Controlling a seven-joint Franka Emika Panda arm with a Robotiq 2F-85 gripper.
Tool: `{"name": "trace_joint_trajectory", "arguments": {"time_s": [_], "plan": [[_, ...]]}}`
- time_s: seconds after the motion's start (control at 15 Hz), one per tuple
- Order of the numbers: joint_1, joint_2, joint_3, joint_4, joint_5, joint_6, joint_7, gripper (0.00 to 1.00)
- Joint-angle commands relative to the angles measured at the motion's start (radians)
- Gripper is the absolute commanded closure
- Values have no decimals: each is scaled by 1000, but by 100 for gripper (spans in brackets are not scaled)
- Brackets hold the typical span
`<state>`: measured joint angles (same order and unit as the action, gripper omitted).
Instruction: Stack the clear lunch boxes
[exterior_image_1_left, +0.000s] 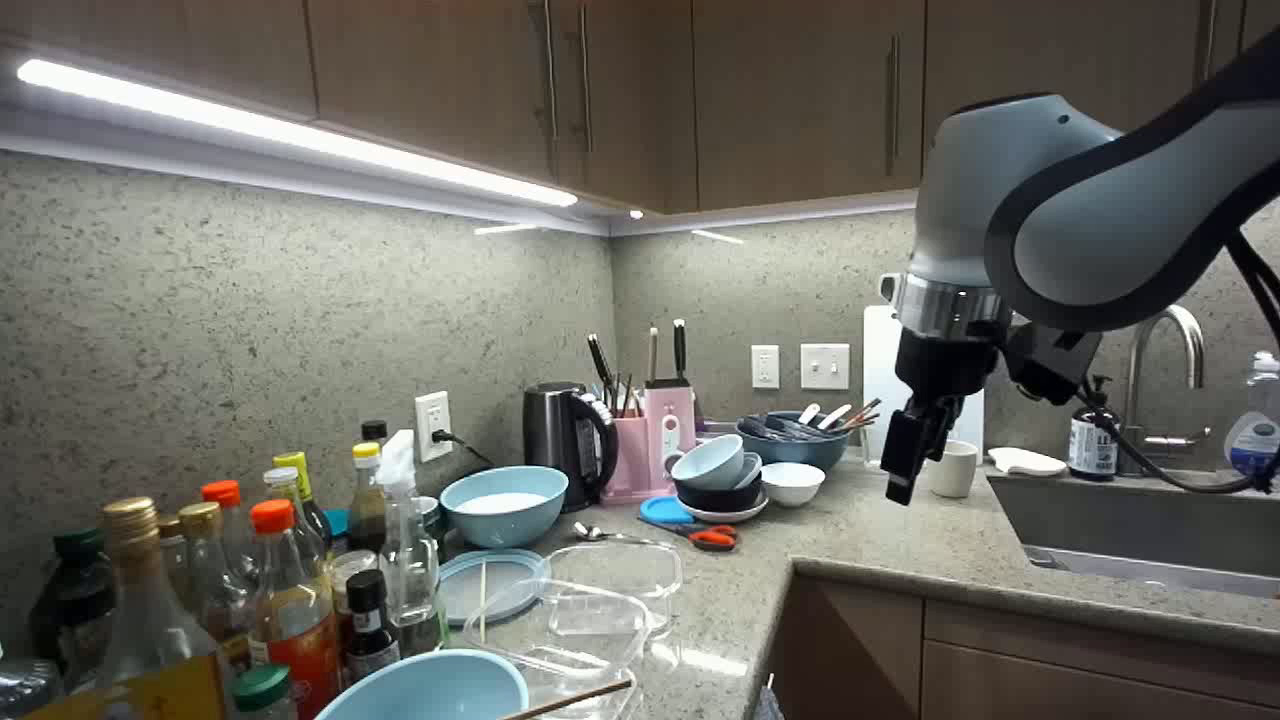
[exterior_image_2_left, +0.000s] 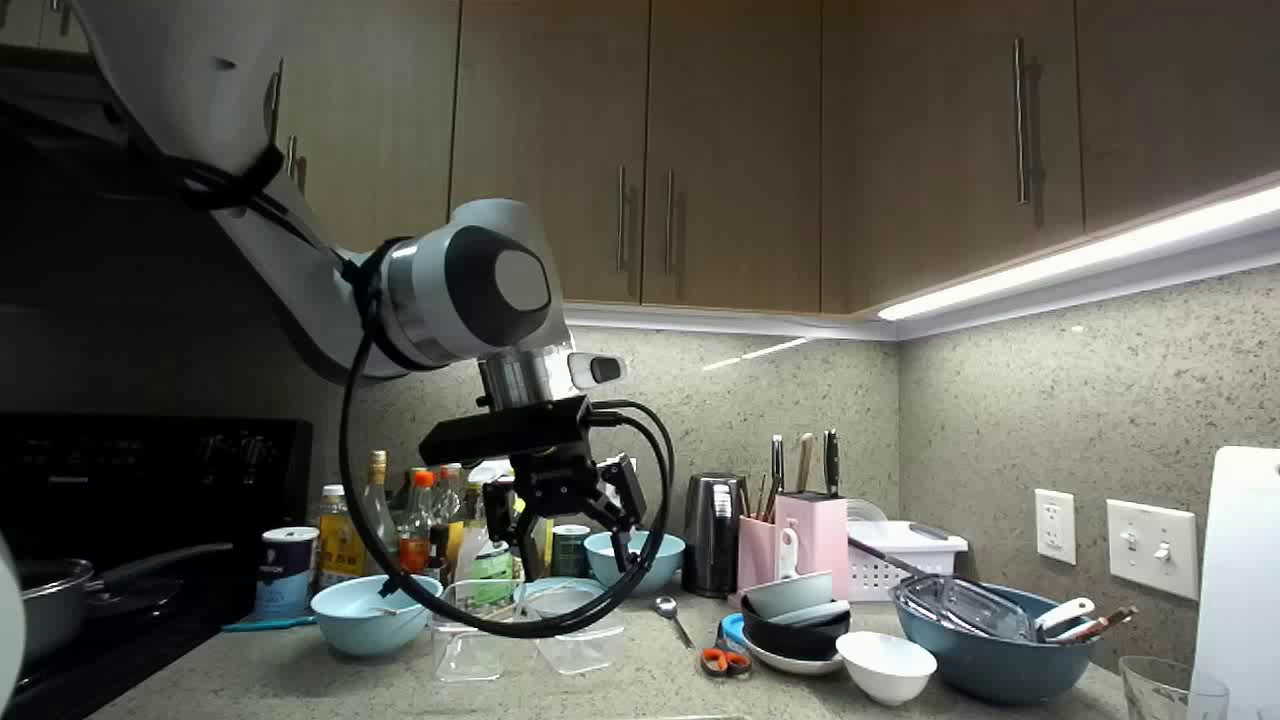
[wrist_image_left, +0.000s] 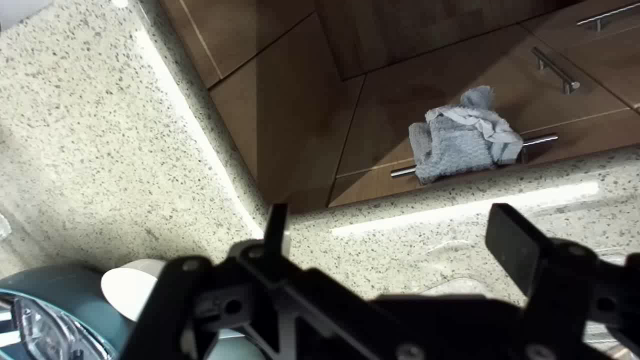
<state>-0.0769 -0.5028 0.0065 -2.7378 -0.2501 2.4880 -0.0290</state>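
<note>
With the gripper (wrist_image_left: 394, 234) spread wide, holding nothing: could misjudge the clear lunch boxes (exterior_image_1_left: 620, 570) (nearly lost against the speckled tabletop (exterior_image_1_left: 740, 575)) and shove one askew.

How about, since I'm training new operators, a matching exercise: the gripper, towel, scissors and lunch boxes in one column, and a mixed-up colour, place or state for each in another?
Column one
1. Gripper
2. Towel
3. Scissors
4. Lunch boxes

Column two
A. orange-handled
B. open, in the air
C. see-through, on the counter
D. grey, hung over a metal handle

Right pairs: 1-B, 2-D, 3-A, 4-C.
</note>
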Motion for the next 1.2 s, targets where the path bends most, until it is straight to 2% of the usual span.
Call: {"name": "trace_joint_trajectory", "arguments": {"time_s": [0.0, 0.4, 0.67, 1.07, 1.13], "plan": [[-1, -1, 2, 1, 2, -2, -1, 0], [-1, 7, 6, 5, -2, 6, 3, 0], [13, 77, 58, 55, -31, 41, 22, 0], [51, 245, 152, 188, -75, 225, 41, 0], [63, 175, 126, 139, -40, 174, 16, 0]]}}
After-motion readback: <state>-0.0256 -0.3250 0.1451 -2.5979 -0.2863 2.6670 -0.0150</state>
